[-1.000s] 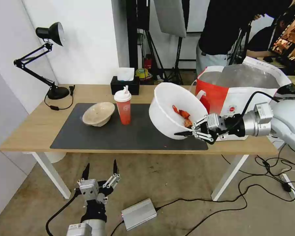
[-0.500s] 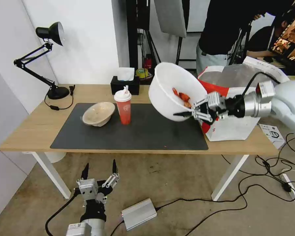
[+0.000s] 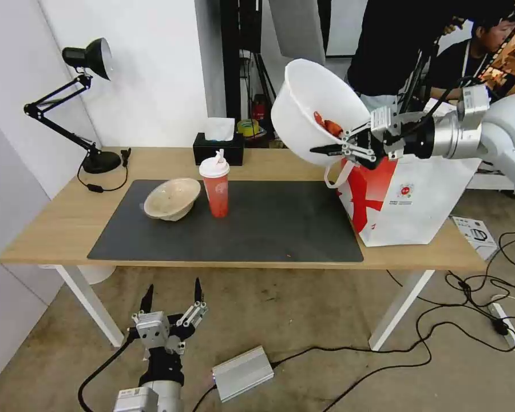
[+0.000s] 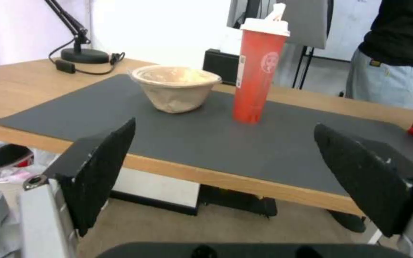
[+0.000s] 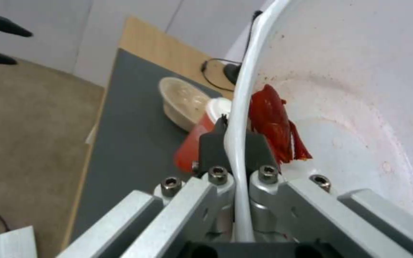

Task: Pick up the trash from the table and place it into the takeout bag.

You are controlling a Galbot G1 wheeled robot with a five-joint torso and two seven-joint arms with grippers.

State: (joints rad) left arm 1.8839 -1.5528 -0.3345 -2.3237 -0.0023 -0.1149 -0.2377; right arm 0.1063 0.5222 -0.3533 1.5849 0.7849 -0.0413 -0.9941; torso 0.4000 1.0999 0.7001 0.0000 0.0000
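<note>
The large white plastic bowl (image 3: 317, 111) hangs tilted in the air, above the table (image 3: 57, 223) and beside the mouth of the takeout bag (image 3: 418, 194). Red food scraps (image 3: 329, 126) lie inside it. Our right gripper (image 3: 333, 150) pinches its rim. To do this step well, we should bring the bowl fully over the opening, keep the tilt gentle, then release. The red cup (image 3: 215, 184) and the beige pulp bowl (image 3: 171, 198) wait on the mat (image 3: 269, 229). Our left gripper (image 3: 173, 298) is spread open in front of the table.
</note>
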